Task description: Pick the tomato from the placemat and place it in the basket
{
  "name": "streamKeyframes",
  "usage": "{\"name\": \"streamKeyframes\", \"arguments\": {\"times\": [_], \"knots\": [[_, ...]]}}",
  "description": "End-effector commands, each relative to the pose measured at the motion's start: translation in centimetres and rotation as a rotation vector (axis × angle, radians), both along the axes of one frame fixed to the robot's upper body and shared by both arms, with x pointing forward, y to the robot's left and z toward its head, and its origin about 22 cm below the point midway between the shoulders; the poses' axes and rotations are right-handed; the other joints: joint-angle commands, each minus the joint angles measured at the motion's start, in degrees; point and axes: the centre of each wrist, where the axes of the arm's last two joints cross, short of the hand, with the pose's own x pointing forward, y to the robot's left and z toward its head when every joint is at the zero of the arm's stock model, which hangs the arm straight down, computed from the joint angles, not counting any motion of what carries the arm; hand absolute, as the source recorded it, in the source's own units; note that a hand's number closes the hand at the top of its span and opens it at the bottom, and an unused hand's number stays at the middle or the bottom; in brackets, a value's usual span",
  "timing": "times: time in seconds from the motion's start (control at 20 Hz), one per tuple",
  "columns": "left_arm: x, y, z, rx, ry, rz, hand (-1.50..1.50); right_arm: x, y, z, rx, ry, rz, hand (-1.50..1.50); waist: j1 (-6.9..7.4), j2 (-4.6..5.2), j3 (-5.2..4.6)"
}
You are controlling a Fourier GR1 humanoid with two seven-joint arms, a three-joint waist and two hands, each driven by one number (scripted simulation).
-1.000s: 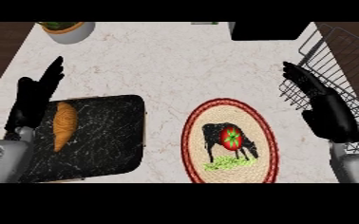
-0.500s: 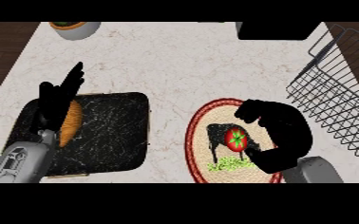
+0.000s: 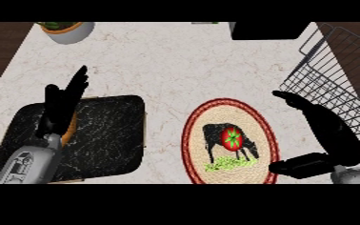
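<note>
On the counter's left edge, near the front corner, a dark marbled cutting board point(image 3: 98, 138) lies flat, and the left hand point(image 3: 63, 102) rests above its left side with fingers straight and pointing up, holding nothing. A sliver of something orange shows at the board's left side, mostly hidden behind that forearm; it is a croissant, seen plainly earlier. Toward the far left corner stands a grey pot point(image 3: 67, 31) with a bit of green in it.

Right of the board, near the counter's front edge, the oval woven placemat point(image 3: 200, 124) with a red rim and a black cow picture carries the tomato point(image 3: 231, 136), which sits at about the mat's middle, on the cow's body. So nothing of the task looks done: the tomato is untouched on the mat and must yet be grasped, lifted and carried.

Just right of the placemat, the right hand point(image 3: 327, 133) hangs spread wide, fingers reaching toward the far side and thumb pointing left over the mat's right rim near the front edge. It is apart from the tomato and grips nothing.

At the counter's right edge, toward the far corner, stands the wire basket point(image 3: 320, 76), with nothing visible inside the part that shows. A dark block point(image 3: 271, 30) sits at the far edge beside it.
</note>
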Motion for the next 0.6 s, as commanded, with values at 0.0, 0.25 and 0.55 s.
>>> {"name": "streamKeyframes", "arguments": {"times": [0.0,0.25,0.55], "knots": [[-0.4,-0.3,-0.2,0.008,0.003,-0.002,0.00,0.0,-4.4,4.3,-0.385,-0.029,-0.084,-1.50,-0.17,-0.25,-0.11],[0.0,-0.2,0.0,0.006,-0.002,-0.002,0.00,0.4,-7.4,8.3,-0.690,0.101,0.095,-1.50,0.81,0.24,-0.01],[1.5,-0.2,-0.1,0.001,-0.006,-0.010,0.00,0.0,-5.6,8.0,-0.725,0.157,0.245,-1.50,0.84,0.31,0.07]]}}
